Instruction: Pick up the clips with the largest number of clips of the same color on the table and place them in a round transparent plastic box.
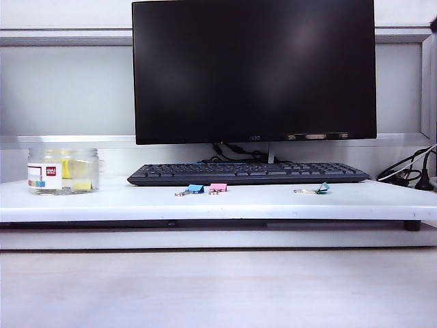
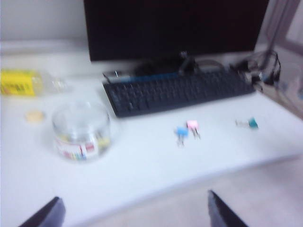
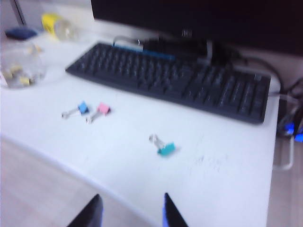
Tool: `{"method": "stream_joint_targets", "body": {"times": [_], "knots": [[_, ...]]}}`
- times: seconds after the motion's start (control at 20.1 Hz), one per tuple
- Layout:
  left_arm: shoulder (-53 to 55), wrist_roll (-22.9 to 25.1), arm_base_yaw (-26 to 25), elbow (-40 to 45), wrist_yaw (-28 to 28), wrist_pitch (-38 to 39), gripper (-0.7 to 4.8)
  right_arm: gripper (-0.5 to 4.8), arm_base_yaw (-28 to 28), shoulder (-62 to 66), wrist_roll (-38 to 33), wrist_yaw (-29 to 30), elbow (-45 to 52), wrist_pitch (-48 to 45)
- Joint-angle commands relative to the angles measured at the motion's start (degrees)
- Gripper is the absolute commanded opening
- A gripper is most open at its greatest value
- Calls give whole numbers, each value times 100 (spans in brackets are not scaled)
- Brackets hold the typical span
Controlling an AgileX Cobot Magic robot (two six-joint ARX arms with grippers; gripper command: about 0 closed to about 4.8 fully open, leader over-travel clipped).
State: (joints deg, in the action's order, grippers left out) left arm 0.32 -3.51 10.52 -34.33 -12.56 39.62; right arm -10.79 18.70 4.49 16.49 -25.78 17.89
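The work looks all but finished, by my judgement: no yellow clip lies loose on the table (image 1: 102, 203); the yellow clips (image 1: 81, 184) sit inside the round clear box (image 1: 63, 171) at the far left of the exterior view, their number uncertain through the plastic, at least two patches of yellow showing; what is left seems only for the arms to clear off. Count on the desk: one blue clip (image 1: 194, 189), one pink clip (image 1: 218, 187) just beside it near the middle, one teal clip (image 1: 322, 188) well apart to the right; one keyboard (image 1: 249, 173), one monitor (image 1: 254, 68). Left gripper (image 2: 132, 213) hangs off the front edge, fingers spread wide, empty; right gripper (image 3: 132, 210) likewise back from the edge, fingers parted, holding nothing.
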Motion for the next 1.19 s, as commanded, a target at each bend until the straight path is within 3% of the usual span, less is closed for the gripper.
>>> {"method": "stream_joint_targets", "body": {"times": [0.05, 0.15, 0.35, 0.65, 0.84, 1.04, 1.19], "knots": [[-22, -7, -2, -31, -13, -111, 402, 166, -2, -92, -17, 15, -24, -199], [-22, -59, -2, -31, -28, -291, 402, 166, -2, -138, -79, 17, -24, -238], [-22, -1167, -2, -28, -125, -839, 402, 166, -4, -146, -605, 13, -22, -302], [-17, -898, -2, 507, 11, -1276, 401, 167, -7, -149, -601, -297, 76, -509], [-17, -1303, -2, 1263, 9, -1757, 401, 166, -7, -149, -601, -658, 203, -551], [-24, -1276, -2, 1639, -26, -2120, 401, 166, -7, -151, -601, -654, 420, -664], [-24, -962, -2, 1801, -7, -2258, 400, 166, -9, -155, -649, -647, 737, -664]]}}
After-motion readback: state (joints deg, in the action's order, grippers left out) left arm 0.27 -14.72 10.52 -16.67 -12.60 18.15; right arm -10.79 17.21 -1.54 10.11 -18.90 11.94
